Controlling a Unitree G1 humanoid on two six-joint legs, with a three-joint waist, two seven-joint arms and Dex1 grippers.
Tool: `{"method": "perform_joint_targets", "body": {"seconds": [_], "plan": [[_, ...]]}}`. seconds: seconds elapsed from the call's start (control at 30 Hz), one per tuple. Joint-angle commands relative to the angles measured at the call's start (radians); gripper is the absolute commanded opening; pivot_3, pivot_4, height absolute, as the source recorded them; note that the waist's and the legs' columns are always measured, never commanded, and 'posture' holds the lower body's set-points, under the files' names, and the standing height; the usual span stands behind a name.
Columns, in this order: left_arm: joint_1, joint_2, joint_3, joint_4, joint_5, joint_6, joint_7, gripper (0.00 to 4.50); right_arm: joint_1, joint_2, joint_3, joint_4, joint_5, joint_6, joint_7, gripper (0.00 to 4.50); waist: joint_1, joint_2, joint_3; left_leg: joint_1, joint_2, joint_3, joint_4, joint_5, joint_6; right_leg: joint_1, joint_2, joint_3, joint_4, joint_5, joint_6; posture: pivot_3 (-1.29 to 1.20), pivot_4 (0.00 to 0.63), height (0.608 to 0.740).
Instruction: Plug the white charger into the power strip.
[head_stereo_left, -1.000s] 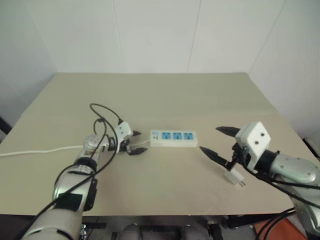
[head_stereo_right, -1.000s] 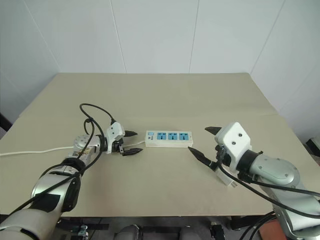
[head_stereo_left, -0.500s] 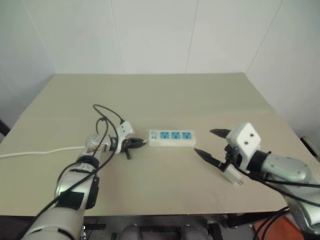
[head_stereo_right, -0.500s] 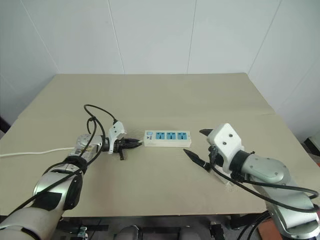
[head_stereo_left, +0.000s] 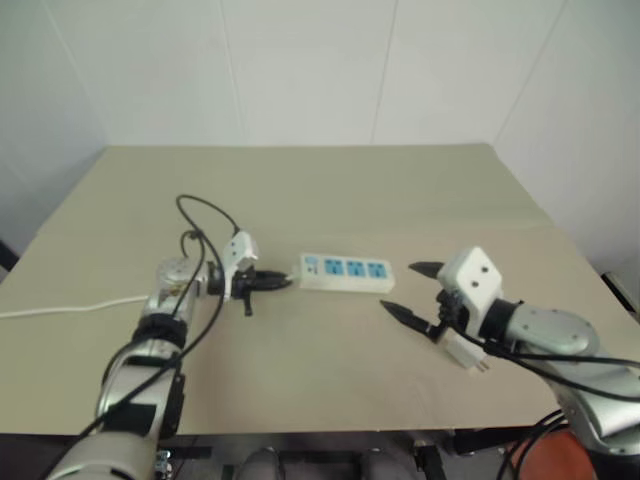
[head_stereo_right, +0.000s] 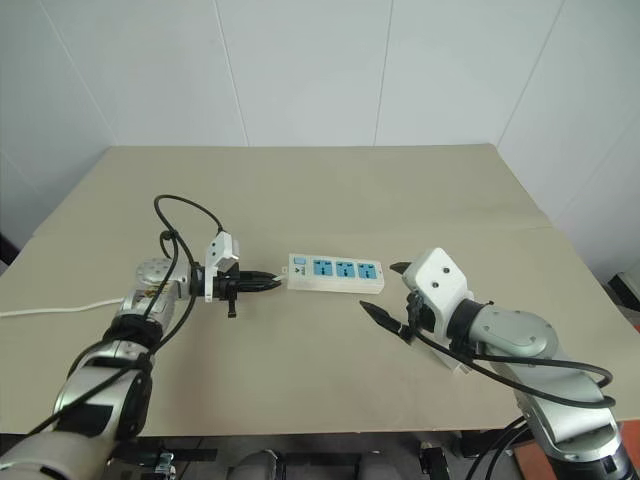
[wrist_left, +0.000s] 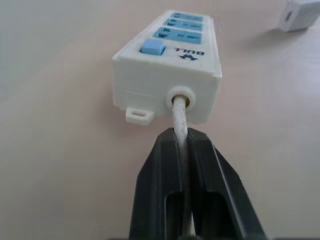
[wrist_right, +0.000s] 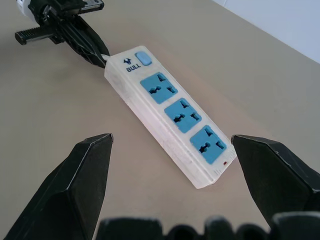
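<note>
The power strip (head_stereo_left: 345, 272), a flat white bar with three blue socket faces, lies in the middle of the table. My left gripper (head_stereo_left: 272, 283) is at its left end, shut on the strip's thin white cord (wrist_left: 179, 120) just where it leaves the housing. My right gripper (head_stereo_left: 400, 288) hovers open off the strip's right end, its fingers spread wide toward the sockets (wrist_right: 170, 112) and holding nothing. The white charger (head_stereo_left: 465, 353) lies on the table under my right wrist, prongs pointing to the near right, partly hidden by the arm.
The strip's cord (head_stereo_left: 60, 308) trails left across the beige table (head_stereo_left: 330, 190) and off its left edge. Black cables loop above my left forearm. White walls stand behind the table and to its right.
My left gripper, open a second ago, has shut on the cord at the strip's end and drawn back a little. My right gripper has edged left toward the strip, still open.
</note>
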Motion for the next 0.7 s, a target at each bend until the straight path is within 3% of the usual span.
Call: {"method": "perform_joint_targets", "body": {"seconds": [0.03,0.17,0.37,0.4,0.7], "plan": [[0.120,0.019,-0.034,-0.369,-0.045,0.243,0.086,0.03,-0.015,0.009,0.006,0.007,-0.017,-0.044,0.012,4.50,0.002,0.000,0.000,0.000,0.000,0.000,0.000,0.000,0.000,0.000,0.000,0.000,0.000,0.000,0.000,0.00,0.150,0.740],[0.235,0.025,-0.047,-0.573,-0.058,0.468,0.202,0.03,-0.030,0.019,0.022,0.034,-0.027,-0.061,0.030,4.50,0.007,0.000,0.000,0.001,0.000,-0.001,0.001,0.000,0.000,0.000,0.000,-0.001,0.001,0.000,0.000,0.00,0.150,0.740],[0.306,0.052,-0.054,-0.666,-0.096,0.544,0.265,0.03,-0.043,0.024,0.034,0.062,-0.038,-0.081,0.054,4.50,0.003,0.000,0.000,0.004,0.000,0.000,0.002,0.000,0.000,0.002,0.001,0.000,0.001,-0.003,0.005,0.00,0.150,0.740],[0.313,0.065,-0.058,-0.673,-0.105,0.536,0.248,0.64,-0.045,0.024,0.035,0.064,-0.039,-0.082,0.055,4.50,0.002,0.000,0.000,0.004,0.001,0.000,0.002,0.000,0.000,0.002,0.001,0.000,0.001,-0.002,0.005,0.00,0.150,0.740],[0.254,0.231,-0.035,-0.594,-0.209,0.454,0.060,3.37,-0.043,0.028,0.034,0.067,-0.049,-0.085,0.057,4.50,0.003,0.000,0.000,0.003,0.001,0.000,0.000,0.000,0.000,0.001,0.001,0.000,0.000,0.000,-0.002,0.00,0.150,0.740]]}}
